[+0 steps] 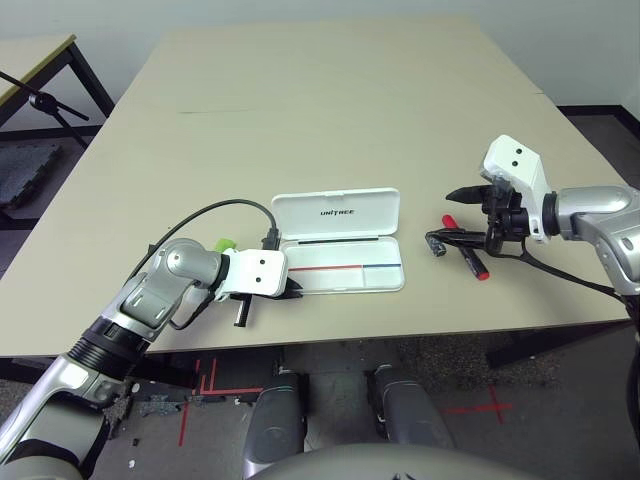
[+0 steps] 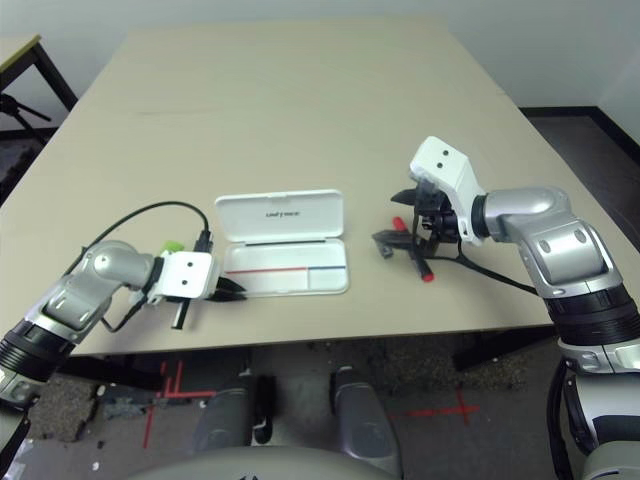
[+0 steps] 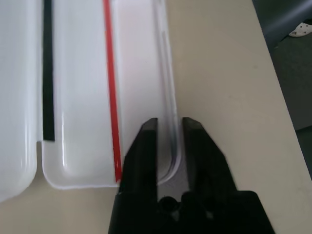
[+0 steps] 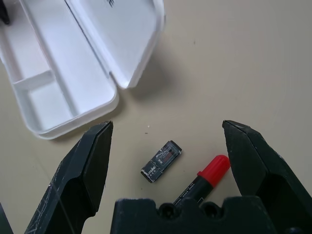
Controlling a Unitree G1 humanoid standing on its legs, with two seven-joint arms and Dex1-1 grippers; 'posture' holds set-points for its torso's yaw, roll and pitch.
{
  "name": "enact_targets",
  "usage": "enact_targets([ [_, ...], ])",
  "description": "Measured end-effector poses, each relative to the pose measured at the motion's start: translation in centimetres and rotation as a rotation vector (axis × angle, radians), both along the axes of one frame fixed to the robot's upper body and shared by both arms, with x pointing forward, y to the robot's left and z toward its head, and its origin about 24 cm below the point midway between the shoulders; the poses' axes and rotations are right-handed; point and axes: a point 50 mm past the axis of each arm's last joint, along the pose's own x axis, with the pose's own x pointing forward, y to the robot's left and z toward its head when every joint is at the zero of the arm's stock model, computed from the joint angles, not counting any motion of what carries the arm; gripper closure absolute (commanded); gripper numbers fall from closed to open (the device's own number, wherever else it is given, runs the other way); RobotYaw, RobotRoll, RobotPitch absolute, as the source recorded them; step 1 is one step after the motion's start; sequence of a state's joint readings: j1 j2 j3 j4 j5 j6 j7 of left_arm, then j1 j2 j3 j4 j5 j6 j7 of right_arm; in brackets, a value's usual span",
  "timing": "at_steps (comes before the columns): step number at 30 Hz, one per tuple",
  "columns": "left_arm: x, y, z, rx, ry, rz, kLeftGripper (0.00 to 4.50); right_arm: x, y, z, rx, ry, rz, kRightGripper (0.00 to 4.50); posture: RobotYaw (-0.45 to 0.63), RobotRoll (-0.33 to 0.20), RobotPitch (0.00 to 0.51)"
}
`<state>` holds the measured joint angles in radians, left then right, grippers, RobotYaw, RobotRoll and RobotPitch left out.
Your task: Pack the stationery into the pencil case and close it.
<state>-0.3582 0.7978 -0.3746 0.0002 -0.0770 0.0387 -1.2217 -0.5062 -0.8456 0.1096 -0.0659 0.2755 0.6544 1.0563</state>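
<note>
Your case (image 1: 340, 262) lies open near the tabletop's (image 1: 330, 110) front edge, its long axis running left to right across your view. The lid (image 1: 336, 211) is folded back flat on the far side, lettering facing up; the tray sits on the near side with a red-and-blue line along its length.

Your left tool (image 3: 169, 134) is at the tray's left end. Its fingers (image 3: 144, 146) stand a narrow gap apart, astride the tray's near rim: one finger inside the tray by the red line, the other outside it. Whether they press on the rim you cannot tell. A lime-green cap (image 1: 224, 243) shows just behind the left wrist, on the tabletop left of the case; the rest of that highlighter is hidden by the arm.

To the right of the case, well apart from it, you have the small dark block (image 4: 162, 160) and the red marker (image 4: 202, 179) lying just beside each other. In the head view the marker lies diagonally, one red end toward the far left and the other toward the near right.

Your right tool (image 4: 165, 146) hangs over those two with its fingers spread wide, holding nothing.
</note>
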Motion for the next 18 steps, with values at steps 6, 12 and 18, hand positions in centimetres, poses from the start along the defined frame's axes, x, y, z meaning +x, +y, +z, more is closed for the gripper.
enact_targets([
  [6,-0.8,0.0,0.7,0.009,0.017,0.000,0.27,0.0,0.0,0.0,-0.001,0.004,0.002,0.00,0.02,0.000,0.100],
  [12,-1.2,-0.1,2.2,-0.021,-0.013,0.011,0.01,-0.2,-0.2,-0.2,-0.006,0.022,0.013,0.00,0.02,0.000,0.104],
  [18,-1.3,-0.4,2.6,-0.051,-0.032,0.037,0.01,-0.6,-0.8,0.0,-0.019,0.031,0.014,0.00,0.02,0.000,0.104],
])
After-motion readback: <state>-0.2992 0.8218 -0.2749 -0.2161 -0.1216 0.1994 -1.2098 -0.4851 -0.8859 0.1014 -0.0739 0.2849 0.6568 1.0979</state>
